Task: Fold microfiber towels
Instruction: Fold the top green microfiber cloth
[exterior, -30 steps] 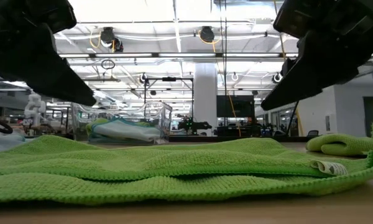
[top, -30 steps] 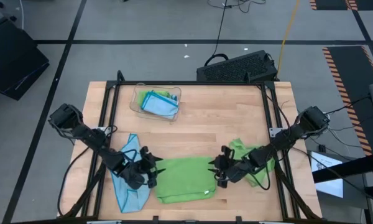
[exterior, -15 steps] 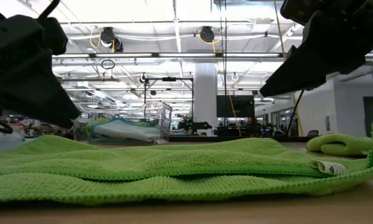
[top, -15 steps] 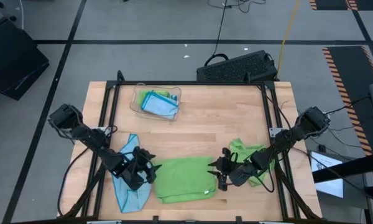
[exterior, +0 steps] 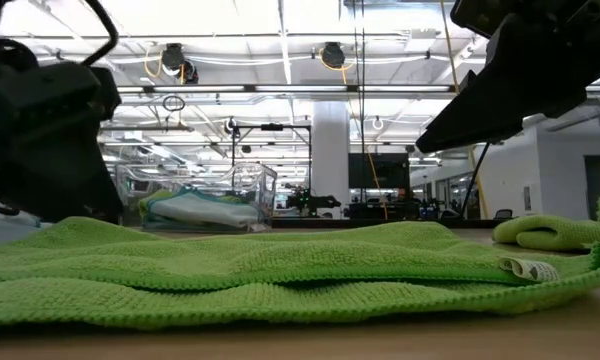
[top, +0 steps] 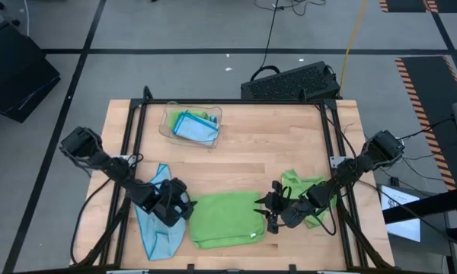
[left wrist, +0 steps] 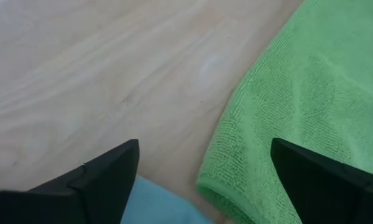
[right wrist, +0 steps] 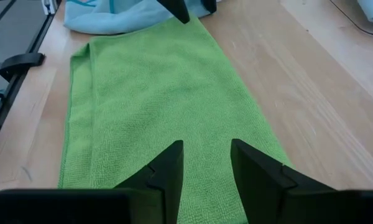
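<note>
I see the clear plastic tray [top: 170, 123] at the far left of the worktop [top: 274, 144], holding folded light blue towels [top: 196, 127] with a sliver of green beneath; how many I can't count. The folded lime green towel [top: 227, 220] lies flat at the near edge, its white tag [exterior: 533, 268] at one corner. My left gripper [top: 184, 211] sits at its left end, jaws spread wide, holding nothing. My right gripper [top: 270, 211] hovers over its right end, jaws partly open and empty. A crumpled blue towel [top: 157, 228] lies partly under the left arm; a bunched green towel [top: 300, 184] is half hidden behind the right arm.
</note>
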